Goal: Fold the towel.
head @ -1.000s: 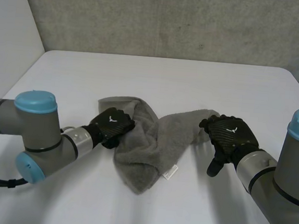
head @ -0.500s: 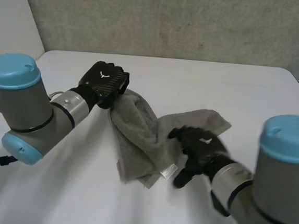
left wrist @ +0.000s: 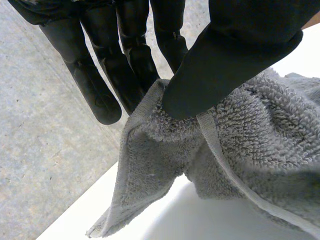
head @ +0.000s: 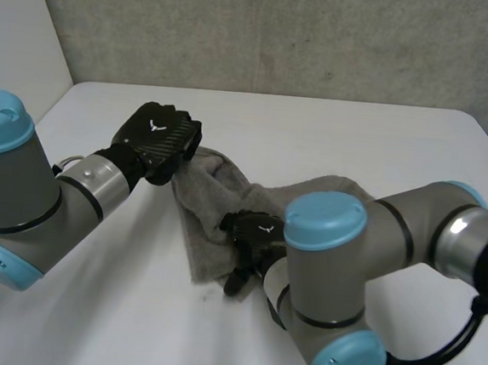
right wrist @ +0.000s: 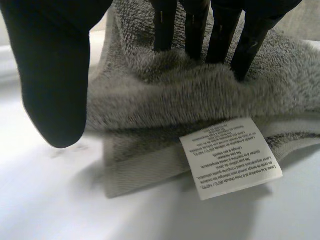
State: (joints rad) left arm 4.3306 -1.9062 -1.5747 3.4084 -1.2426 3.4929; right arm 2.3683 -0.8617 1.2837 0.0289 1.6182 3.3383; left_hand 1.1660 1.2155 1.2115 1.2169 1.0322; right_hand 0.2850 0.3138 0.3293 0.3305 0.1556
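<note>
A grey towel (head: pixel 212 201) lies rumpled in the middle of the white table. My left hand (head: pixel 158 137) holds its far left corner, lifted off the table. In the left wrist view the thumb (left wrist: pixel 235 55) pinches the hemmed towel edge (left wrist: pixel 150 105) against the fingers. My right hand (head: pixel 257 233) rests on the towel's near part. In the right wrist view its straight fingers (right wrist: pixel 197 25) press into a fold of the towel (right wrist: pixel 165 100) just behind the white label (right wrist: pixel 230 157). The thumb (right wrist: pixel 55 75) stands apart over bare table.
My right arm's elbow (head: pixel 324 241) hangs over the towel's right half and hides part of it. Bare table (head: pixel 359 133) stretches behind the towel to a grey wall. The table's left edge (head: pixel 35 126) runs close to my left arm.
My left hand closed on the towel's corner and lifted it straight up. My right hand swept left across the towel to the fold by the label.
</note>
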